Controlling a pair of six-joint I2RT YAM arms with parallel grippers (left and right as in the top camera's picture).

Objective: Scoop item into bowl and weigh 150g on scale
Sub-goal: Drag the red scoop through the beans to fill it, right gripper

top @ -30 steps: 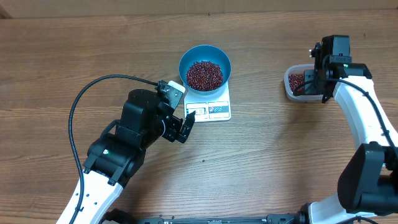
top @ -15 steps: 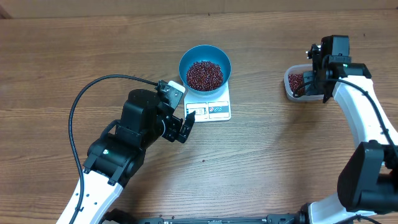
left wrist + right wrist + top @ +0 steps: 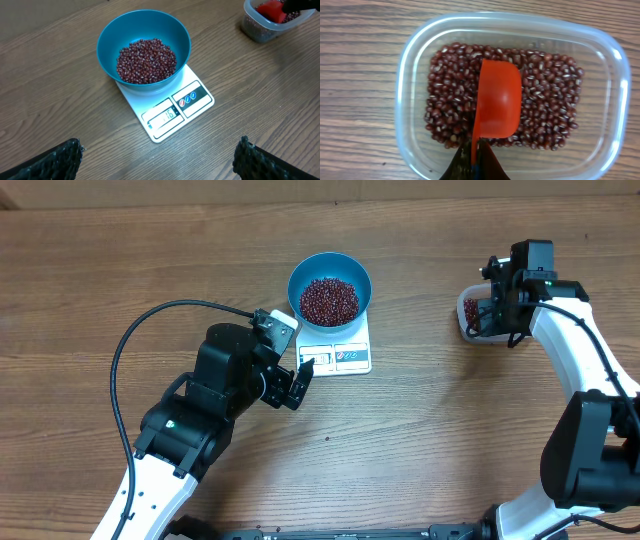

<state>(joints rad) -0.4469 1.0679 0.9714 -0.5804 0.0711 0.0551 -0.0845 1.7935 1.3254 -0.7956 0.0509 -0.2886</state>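
Overhead: the bowl [image 3: 296,288] sat on the scale [image 3: 350,358] at upper centre, well filled with beans [image 3: 329,300]. The left gripper [image 3: 297,383] hung wide open and empty at the scale's lower left, and the right gripper [image 3: 497,306] was over the tub [image 3: 463,317] at upper right. Left wrist: the display [image 3: 167,115] was too small to read, so the target weight was unconfirmed. Right wrist: the jaws were clamped on the scoop [image 3: 497,100], its cup among the tub's beans, so topping-up probably remained.
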